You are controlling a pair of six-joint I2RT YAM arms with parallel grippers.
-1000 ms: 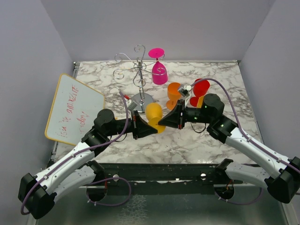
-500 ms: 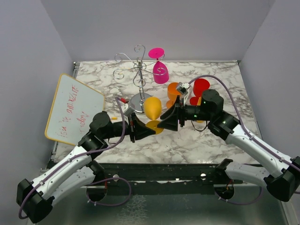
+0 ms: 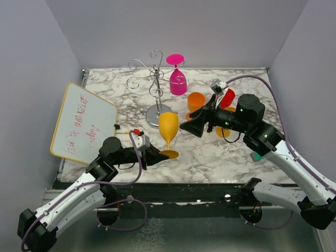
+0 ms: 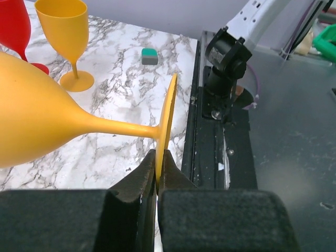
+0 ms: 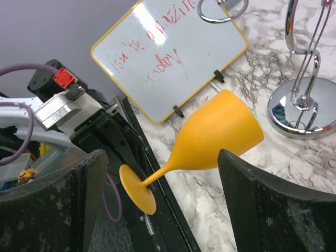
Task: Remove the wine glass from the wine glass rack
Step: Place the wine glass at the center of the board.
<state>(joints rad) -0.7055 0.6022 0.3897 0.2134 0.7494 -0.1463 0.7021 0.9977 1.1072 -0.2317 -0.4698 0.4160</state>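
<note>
The wine glass rack (image 3: 156,84) is placed toward the back of the marble table (image 3: 236,152), its curled chrome arms spread above a round mirror-like base. A pink wine glass (image 3: 178,82) is hung upside down from an arm on the rack's right side, with its foot uppermost.

A yellow wine glass (image 3: 168,126) is seen off the rack, upright and just in front of the rack's base. The rim of its foot is pinched between the fingers of the left gripper (image 4: 157,158), which are closed down to a narrow slit on it. The foot is held clear of the tabletop.

The right gripper (image 5: 160,155) is held in front of and to the right of the rack's base. Its fingers are spread wide, nothing is held between them, and it is apart from the yellow bowl.

An orange wine glass (image 3: 196,101) is stood just right of the rack's base. A red wine glass (image 3: 227,97) is seen farther right, partly hidden by the right arm. A yellow-framed whiteboard (image 3: 81,122) with red writing is laid to the left of the rack.
</note>
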